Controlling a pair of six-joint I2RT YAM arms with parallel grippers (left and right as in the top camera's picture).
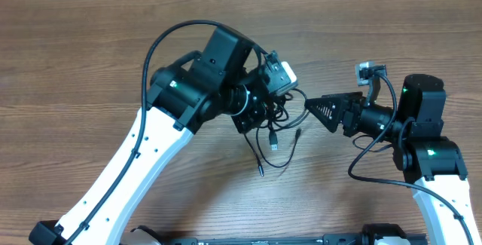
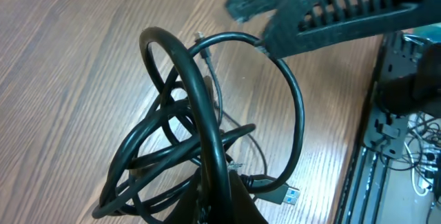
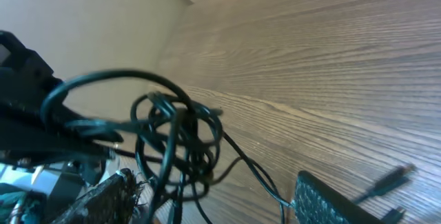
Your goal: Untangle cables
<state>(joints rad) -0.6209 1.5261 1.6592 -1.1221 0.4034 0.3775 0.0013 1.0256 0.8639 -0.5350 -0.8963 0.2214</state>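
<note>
Currently the thin black flexible cables (image 1: pixel 273 128) form one knotted clump with loose loops, lifted over the brown wood-grain table (image 1: pixel 90 41). The left gripper (image 1: pixel 265 108) is clamped tight on the knot from the clump's left side. A silver-tipped plug end (image 2: pixel 289 195) lies at the clump's near side, toward the robot. The right gripper (image 1: pixel 312 106), with black ribbed fingers, sits just right of the clump with its jaws parted. One cable loop runs against a finger edge, seen in the left wrist view. I cannot tell whether the lowest loops touch the table.
</note>
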